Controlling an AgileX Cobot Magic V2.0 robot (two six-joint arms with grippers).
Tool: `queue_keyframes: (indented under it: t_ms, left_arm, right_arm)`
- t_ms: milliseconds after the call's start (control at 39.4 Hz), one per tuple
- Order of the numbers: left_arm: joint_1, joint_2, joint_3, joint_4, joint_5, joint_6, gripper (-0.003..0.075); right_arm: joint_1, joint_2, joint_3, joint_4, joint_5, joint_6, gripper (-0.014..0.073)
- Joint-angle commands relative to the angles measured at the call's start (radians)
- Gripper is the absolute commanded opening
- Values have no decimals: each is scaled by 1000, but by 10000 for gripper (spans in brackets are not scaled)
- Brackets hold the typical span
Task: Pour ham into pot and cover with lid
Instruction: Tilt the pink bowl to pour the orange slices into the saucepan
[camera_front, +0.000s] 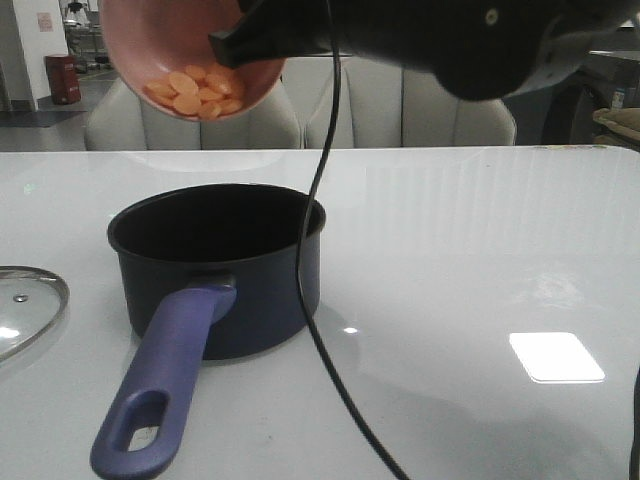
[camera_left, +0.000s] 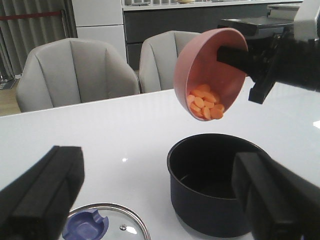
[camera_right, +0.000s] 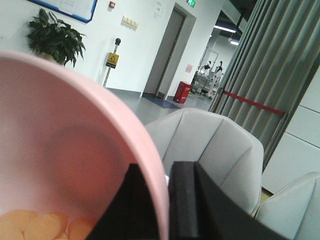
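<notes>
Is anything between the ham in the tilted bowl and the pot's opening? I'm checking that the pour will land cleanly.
Nothing visible blocks it. The ham sits in the pink bowl, held tilted above the pot by the right gripper. The pot's mouth is open, and the lid lies on the table beside it.

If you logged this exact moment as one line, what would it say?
right gripper: shut on pink bowl, tilted above pot | ham: in bowl | lid: on table | left gripper: open

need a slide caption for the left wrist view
Right gripper tilts the pink bowl of ham above the empty pot; lid rests on the table.
</notes>
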Motion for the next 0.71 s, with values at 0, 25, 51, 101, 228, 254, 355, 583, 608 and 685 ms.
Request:
queue_keyframes:
  t_ms: [0,25,51,101,228,254,355,583,608,685]
  left_arm:
    - [-9,10,-26,-2,-81,-1,637]
    - [-9,10,-26,-2,-81,-1,637]
    - [-9,10,-26,-2,-81,-1,637]
    - [-9,10,-26,-2,-81,-1,637]
    - [-9,10,-26,-2,-81,-1,637]
    - [-9,10,-26,-2,-81,-1,637]
    - [-9,10,-26,-2,-81,-1,637]
    - [-9,10,-26,-2,-81,-1,637]
    - [-9,10,-26,-2,-81,-1,637]
    - [-9,10,-26,-2,-81,-1,637]
  right_arm:
    - [-1,-5,-8,0,-240,-10,140]
    - [-1,10,0,3,-307,-18,140]
    - [-1,23,7,6,-360,-33,140]
    - [-1,31,9,6,-357,-53,140]
    - [-1,49,24,-4,-357,-108,140]
    - [-1,49,26,-6,-357,-133,140]
    - [-1,49,44,-16,-357,-241,140]
    - [-1,49,74,-57,-357,-461,140]
    - [-1,49,76,-67,-357,-495,140]
    - [-1,49,75,-90,-357,-590,140]
